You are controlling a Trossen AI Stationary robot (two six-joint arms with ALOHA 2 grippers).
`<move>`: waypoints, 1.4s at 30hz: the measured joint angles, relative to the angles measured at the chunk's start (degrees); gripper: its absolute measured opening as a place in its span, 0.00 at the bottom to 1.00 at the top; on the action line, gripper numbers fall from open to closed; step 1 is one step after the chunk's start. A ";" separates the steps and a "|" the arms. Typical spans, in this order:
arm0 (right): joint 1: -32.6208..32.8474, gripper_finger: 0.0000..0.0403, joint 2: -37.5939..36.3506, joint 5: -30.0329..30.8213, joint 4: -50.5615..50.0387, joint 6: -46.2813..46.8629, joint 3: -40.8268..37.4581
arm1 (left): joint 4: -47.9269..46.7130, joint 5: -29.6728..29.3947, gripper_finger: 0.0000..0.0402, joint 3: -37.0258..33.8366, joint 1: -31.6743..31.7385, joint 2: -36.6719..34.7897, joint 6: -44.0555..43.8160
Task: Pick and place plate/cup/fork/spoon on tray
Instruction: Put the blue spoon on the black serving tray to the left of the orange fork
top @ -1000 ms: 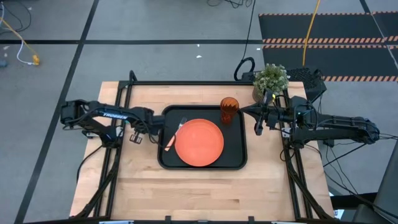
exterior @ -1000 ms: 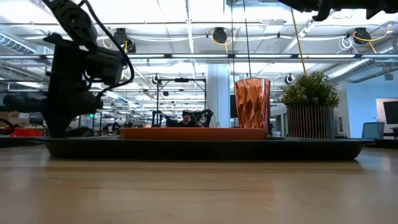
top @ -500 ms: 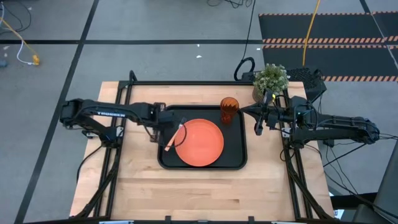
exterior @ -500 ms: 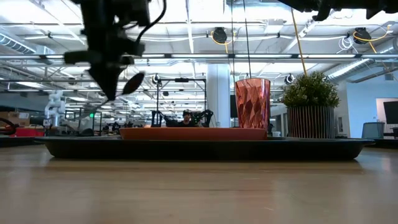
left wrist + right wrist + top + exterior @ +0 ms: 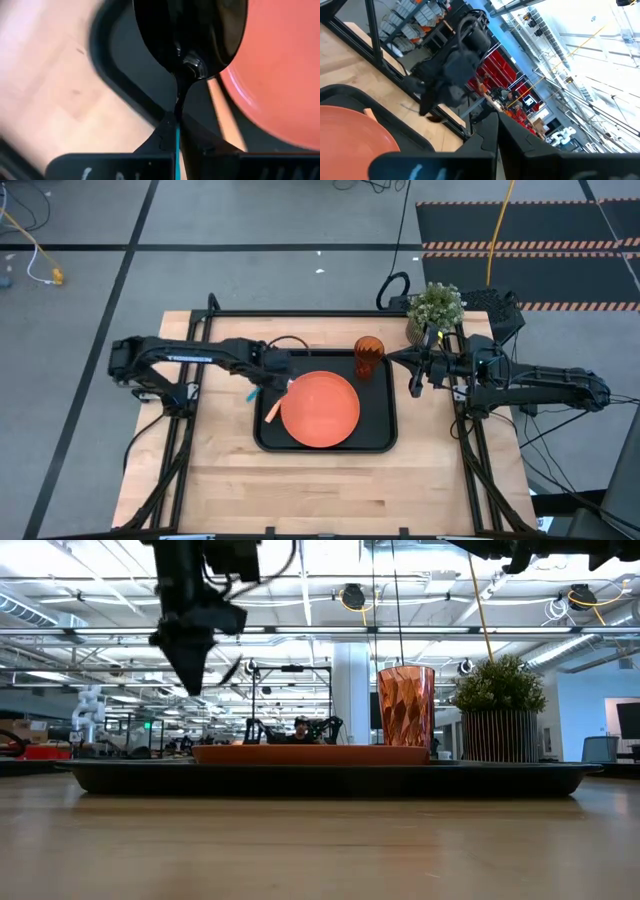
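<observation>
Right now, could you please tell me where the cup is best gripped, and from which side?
Probably grip the cup around its ribbed wall near the rim, coming from the right. It stands upright in the tray's back right corner; the plate crowds its front-left, while its right side looks free.

left arm (image 5: 185, 360): white lettering along its upper link, seen from above; it looks like the brand name "TROSSEN", though the letters are too small to be sure
right arm (image 5: 540, 380): no lettering that can be read
left wrist view, lower edge: a few pale marks on the dark housing, not legible
room behind the table: signs and screens too far off to read
</observation>
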 joint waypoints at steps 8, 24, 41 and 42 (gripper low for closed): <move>0.00 0.00 0.00 -0.02 0.24 0.00 0.00 | 0.70 9.97 0.02 -0.02 0.49 9.45 -5.74; -0.09 0.00 0.00 7.59 -0.48 -2.08 0.00 | -1.50 13.64 0.02 2.51 2.93 9.96 -20.61; -0.09 0.00 0.00 7.17 1.75 -3.80 0.00 | 9.46 11.38 0.01 -4.29 9.62 15.48 -27.49; -0.09 0.00 -0.02 7.19 1.95 -4.32 0.00 | 9.85 11.76 0.02 -4.35 9.55 16.40 -28.15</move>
